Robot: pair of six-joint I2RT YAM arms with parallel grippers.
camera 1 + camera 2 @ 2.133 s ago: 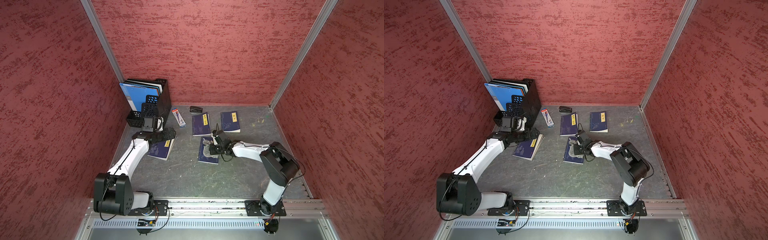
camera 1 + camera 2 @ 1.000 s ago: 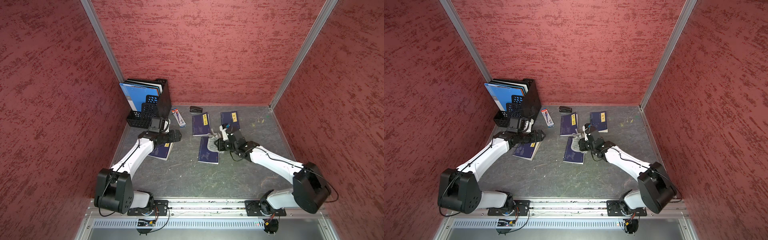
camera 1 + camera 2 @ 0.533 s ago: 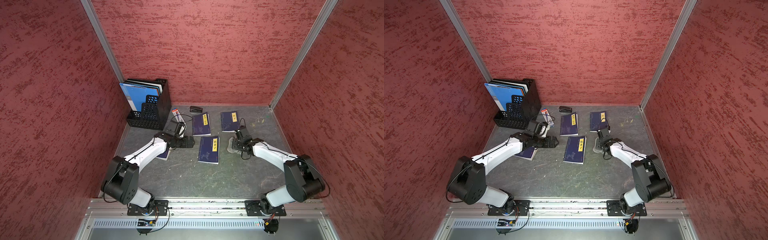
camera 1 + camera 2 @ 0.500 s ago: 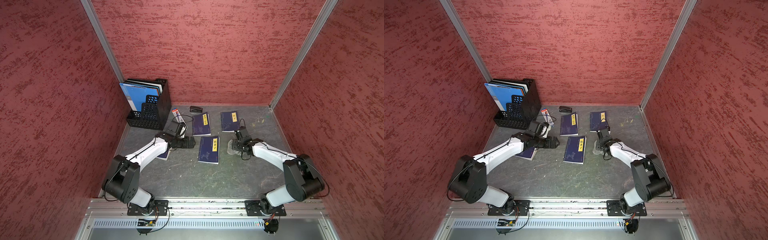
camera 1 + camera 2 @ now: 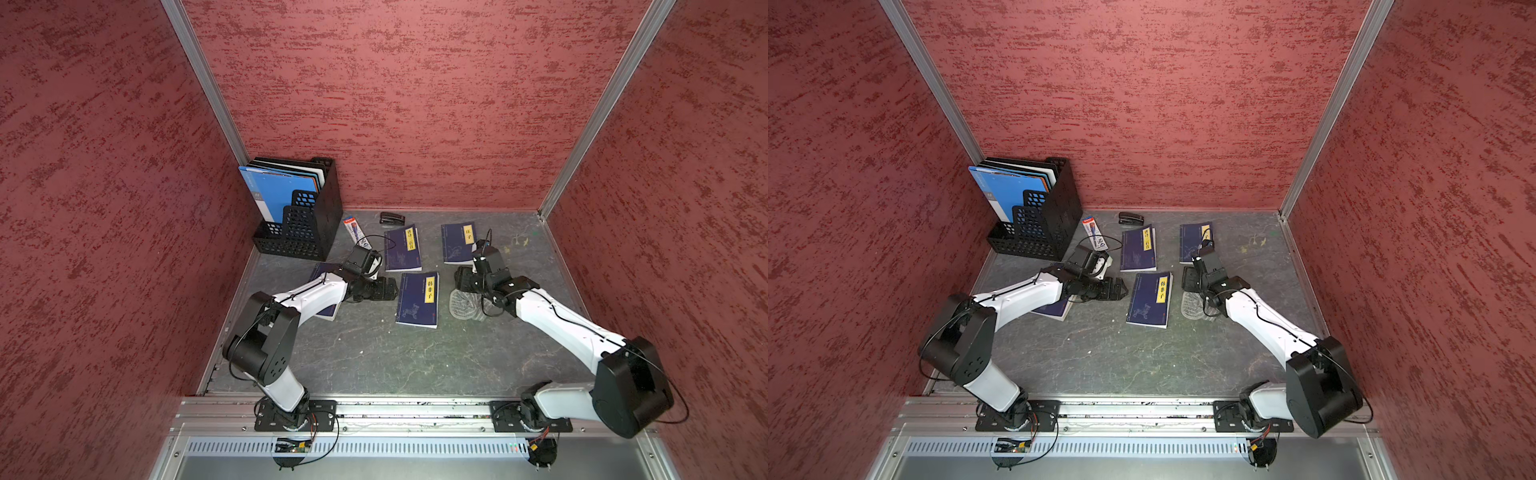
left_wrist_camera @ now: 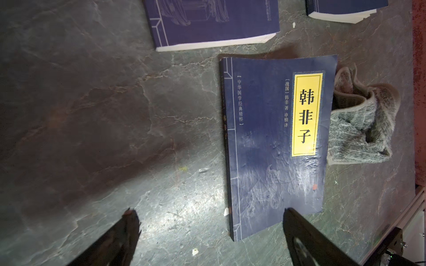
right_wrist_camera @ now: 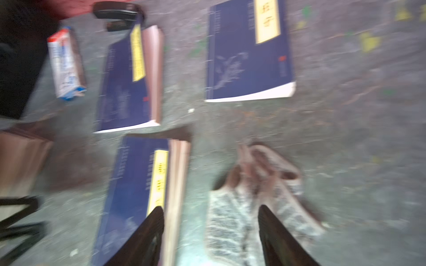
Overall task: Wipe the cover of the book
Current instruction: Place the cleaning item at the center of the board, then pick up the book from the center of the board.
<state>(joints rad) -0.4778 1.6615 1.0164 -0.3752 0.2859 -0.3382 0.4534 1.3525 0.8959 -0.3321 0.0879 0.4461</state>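
The book (image 5: 417,299) (image 5: 1149,299), dark blue with a yellow title label, lies flat mid-table. A crumpled grey cloth (image 5: 465,305) (image 5: 1194,306) lies on the table just right of it, apart from the cover. My right gripper (image 5: 463,280) (image 7: 210,208) hovers open over the cloth (image 7: 253,195), holding nothing. My left gripper (image 5: 384,289) (image 6: 207,211) stands wide open, low over the table at the book's (image 6: 276,142) spine side; one finger overlaps the cover's near corner. The cloth (image 6: 359,129) shows beyond the book's right edge.
Three more blue books lie around: two behind (image 5: 401,249) (image 5: 459,243), one under my left arm (image 5: 324,309). A black file rack with blue folders (image 5: 299,216) stands at the back left. A stapler (image 5: 391,218) and a small box (image 5: 353,226) lie near the back wall.
My right gripper carried the cloth off the book to its right side, opened and let it drop on the table. My left arm swung from the rack towards the book.
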